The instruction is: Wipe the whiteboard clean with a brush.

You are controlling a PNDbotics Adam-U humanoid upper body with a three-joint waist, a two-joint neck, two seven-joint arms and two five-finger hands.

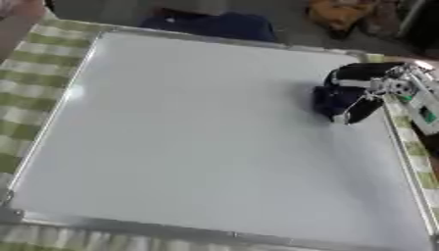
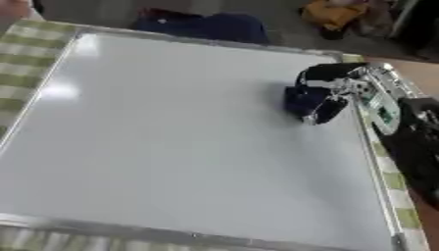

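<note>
1. The robot's black right hand [image 1: 360, 90] curled its fingers around a dark blue brush [image 1: 330, 102].
2. The brush rested on the silver-framed whiteboard [image 1: 188, 137], near its right edge.

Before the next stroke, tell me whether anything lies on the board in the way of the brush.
Nothing visible does. The right robot hand is curled round a dark blue brush near the right edge of the whiteboard, and the white surface to its left and below shows no object and no marks that I can make out.
</note>
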